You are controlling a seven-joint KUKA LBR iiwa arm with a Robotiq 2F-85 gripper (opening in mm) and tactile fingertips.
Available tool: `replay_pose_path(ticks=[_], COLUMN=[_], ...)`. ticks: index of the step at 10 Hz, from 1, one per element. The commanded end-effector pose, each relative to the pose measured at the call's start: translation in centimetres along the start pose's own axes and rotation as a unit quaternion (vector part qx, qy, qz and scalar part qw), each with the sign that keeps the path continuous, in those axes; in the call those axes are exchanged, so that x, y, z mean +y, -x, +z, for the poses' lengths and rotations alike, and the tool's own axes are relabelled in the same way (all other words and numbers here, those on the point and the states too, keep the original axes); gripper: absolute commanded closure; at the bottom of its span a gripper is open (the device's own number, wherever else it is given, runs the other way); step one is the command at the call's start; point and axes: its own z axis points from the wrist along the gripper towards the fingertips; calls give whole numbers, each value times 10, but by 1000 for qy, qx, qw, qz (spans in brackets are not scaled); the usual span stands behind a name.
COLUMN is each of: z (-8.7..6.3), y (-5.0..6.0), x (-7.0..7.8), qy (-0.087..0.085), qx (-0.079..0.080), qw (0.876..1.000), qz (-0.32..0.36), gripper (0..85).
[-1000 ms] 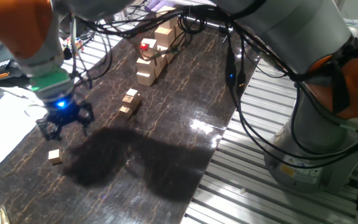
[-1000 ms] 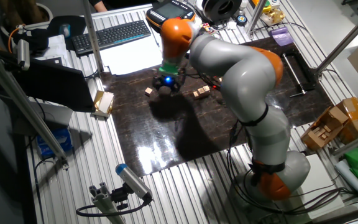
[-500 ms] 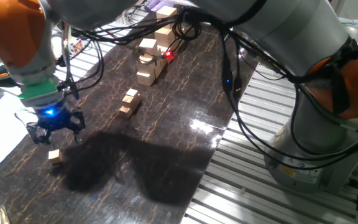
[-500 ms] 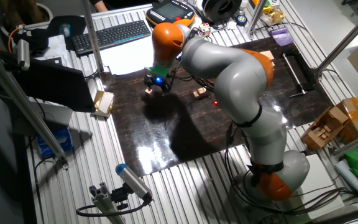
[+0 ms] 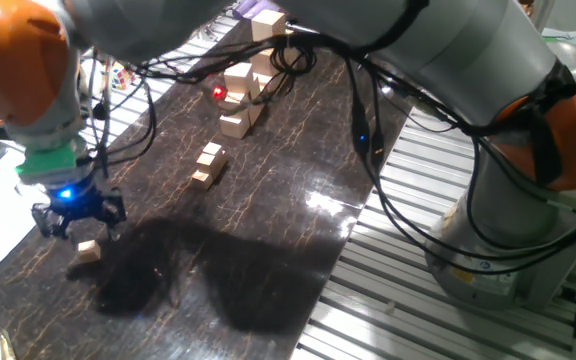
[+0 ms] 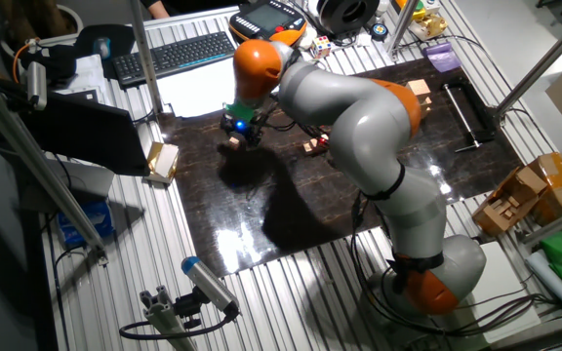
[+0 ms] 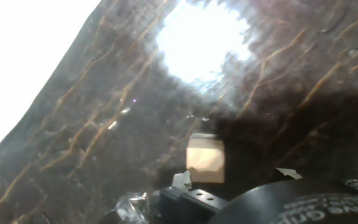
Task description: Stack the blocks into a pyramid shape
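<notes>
The lone block [image 5: 88, 250] lay on the dark worktop [image 5: 268, 230] just under the hand [image 5: 76, 214], fingers seemingly spread; light, rigid wood, probably best pinched across opposite flat faces.

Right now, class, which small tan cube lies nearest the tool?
The lone cube near the mat's edge, right below the tool. The other small cubes sit clustered mid-mat, well away.

Dark marble-patterned worktop [image 6: 261, 210] sits on a ribbed aluminium frame. Black keyboard [image 6: 176, 56] lies past its far edge beside white paper sheets [image 6: 198, 95]. Stepped stack of larger pale wooden blocks [image 5: 245, 88] stands at one end, black cables [image 5: 298, 55] near it.
</notes>
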Motion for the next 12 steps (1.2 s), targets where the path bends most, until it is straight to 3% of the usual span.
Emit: replay_pose_path(ticks=[1, 6, 12], z=[2, 13, 25], y=[1, 10, 15], x=[2, 9, 12], qy=[0, 4, 11], qx=[-3, -6, -10], qw=[1000, 1000, 1000], qz=[1, -1, -5], gripper=[163, 163, 270])
